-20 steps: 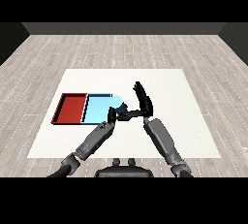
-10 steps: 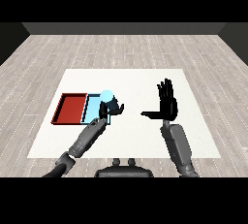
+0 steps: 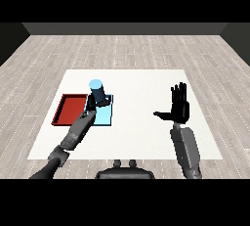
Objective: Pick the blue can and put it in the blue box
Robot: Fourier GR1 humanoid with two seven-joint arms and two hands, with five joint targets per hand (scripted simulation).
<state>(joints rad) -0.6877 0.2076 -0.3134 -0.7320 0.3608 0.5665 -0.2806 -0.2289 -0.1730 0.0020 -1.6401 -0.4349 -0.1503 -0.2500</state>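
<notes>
Placement step judged in hand. Left hand (image 3: 93, 103) curled round can (image 3: 96, 91), upright, held over blue tray (image 3: 105, 117), beside red tray (image 3: 69, 108). Next move judged: lowering into blue tray, then uncurling. Right hand (image 3: 179, 107) spread flat, holding nothing, well right of blue tray.

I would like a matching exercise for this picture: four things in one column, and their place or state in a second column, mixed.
Things:
1. blue can
2. red tray
3. right hand
4. light blue tray

Places or states:
A. open, fingers straight, raised above the table
B. farthest to the left
C. held in the left hand
D. under the held can

Pairs: 1-C, 2-B, 3-A, 4-D
</notes>
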